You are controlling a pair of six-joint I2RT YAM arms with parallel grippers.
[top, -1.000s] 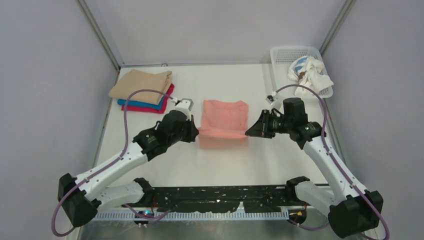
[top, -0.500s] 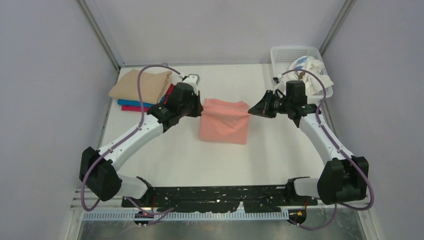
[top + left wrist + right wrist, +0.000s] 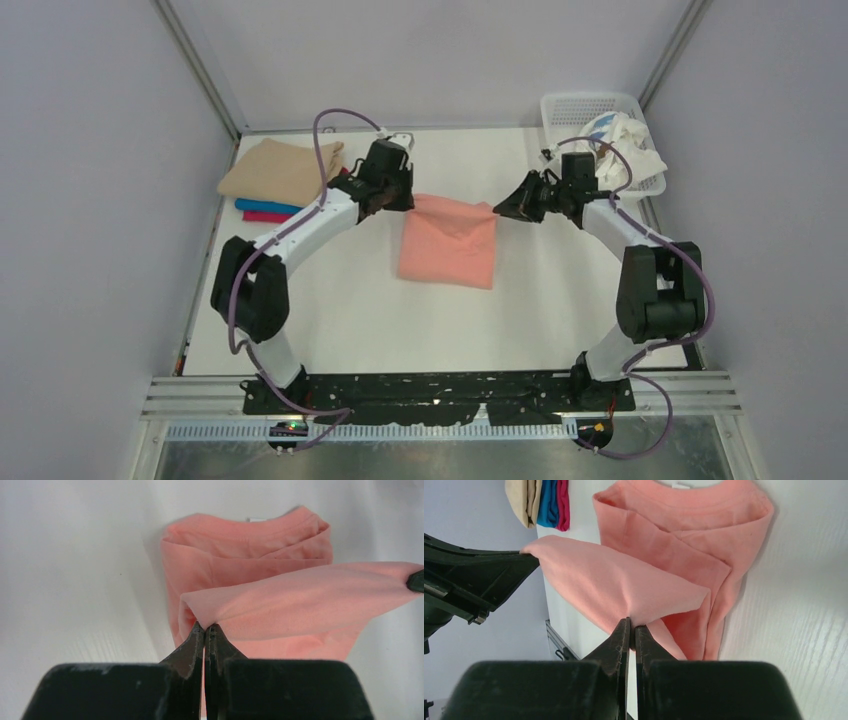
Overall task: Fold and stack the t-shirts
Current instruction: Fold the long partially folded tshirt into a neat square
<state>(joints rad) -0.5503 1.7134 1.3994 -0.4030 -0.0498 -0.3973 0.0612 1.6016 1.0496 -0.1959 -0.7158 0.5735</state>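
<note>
The salmon-pink t-shirt [image 3: 450, 245] lies mid-table, partly folded, its near edge lifted and stretched between both grippers. My left gripper [image 3: 412, 200] is shut on the shirt's left corner [image 3: 205, 622]. My right gripper [image 3: 497, 208] is shut on the right corner [image 3: 631, 620]. The collar end rests on the table [image 3: 250, 530] beyond the held fold. A stack of folded shirts sits at the back left: tan [image 3: 280, 168] on top, bright blue [image 3: 262, 207] and magenta [image 3: 262, 216] under it. The stack also shows in the right wrist view [image 3: 539, 502].
A white basket [image 3: 590, 110] at the back right holds crumpled white and blue cloth [image 3: 620, 145]. Grey walls enclose the white table [image 3: 350, 310] on three sides. The arm rail runs along the near edge [image 3: 440, 385].
Both grippers carried the shirt's held edge from the near side slightly down and toward the back, over the rest of the shirt. Both arms stretched far forward.
</note>
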